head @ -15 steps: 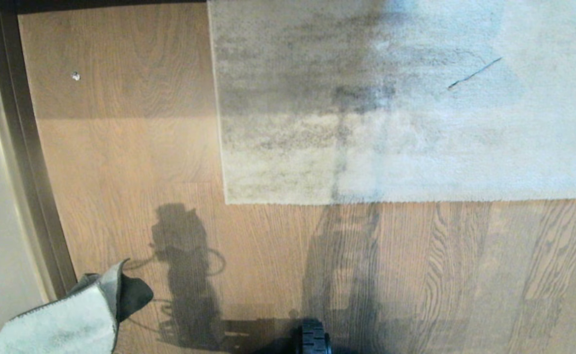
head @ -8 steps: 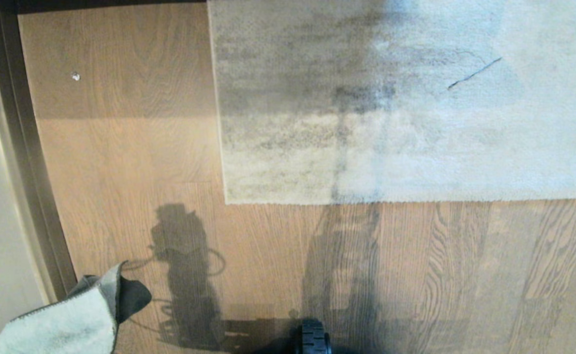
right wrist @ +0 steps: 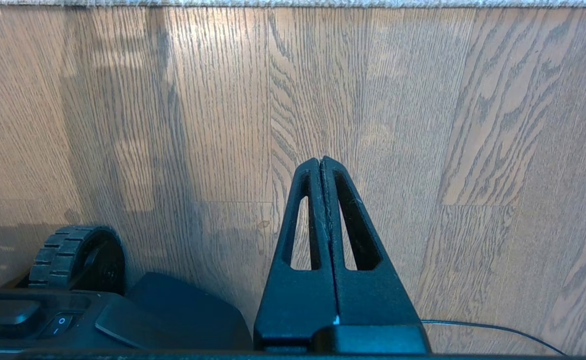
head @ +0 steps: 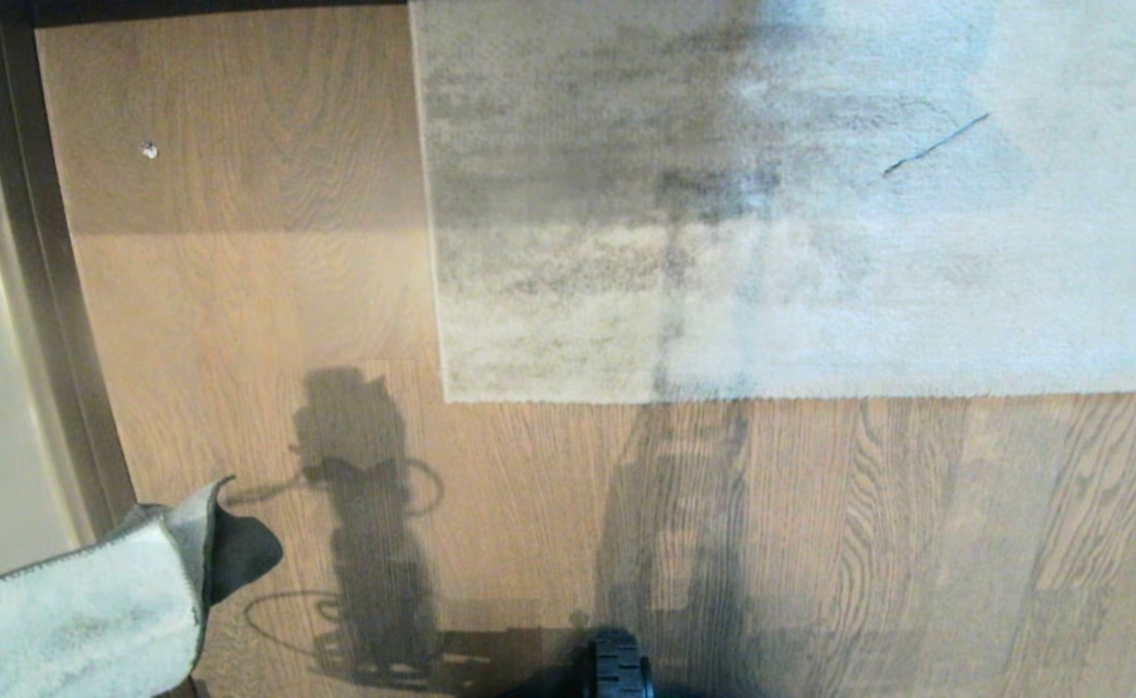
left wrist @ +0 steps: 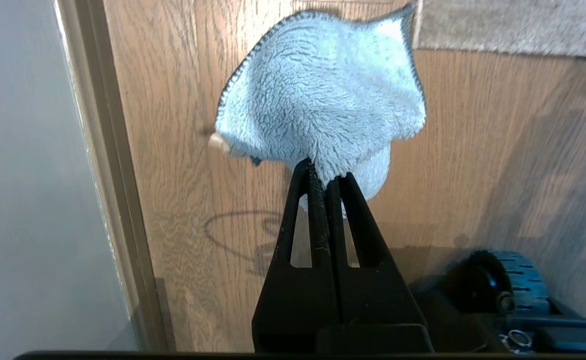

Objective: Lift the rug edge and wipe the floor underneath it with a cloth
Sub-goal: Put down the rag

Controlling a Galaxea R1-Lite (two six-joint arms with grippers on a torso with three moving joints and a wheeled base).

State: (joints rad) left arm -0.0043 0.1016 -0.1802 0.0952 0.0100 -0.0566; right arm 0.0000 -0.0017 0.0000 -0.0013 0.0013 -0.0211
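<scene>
**Left hand committed, rug still flat**

Your left hand (left wrist: 327, 182) pinches the cloth (left wrist: 323, 110) above the floor (head: 238, 320); your right hand (right wrist: 321, 162) is pressed together, empty. The rug edge (head: 781, 396) lies flat ahead. Closed fingers may skid over it instead of getting under.

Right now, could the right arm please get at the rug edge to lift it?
Probably yes: the right pincer is shut and empty, and only bare floor lies between it and the rug edge.
</scene>
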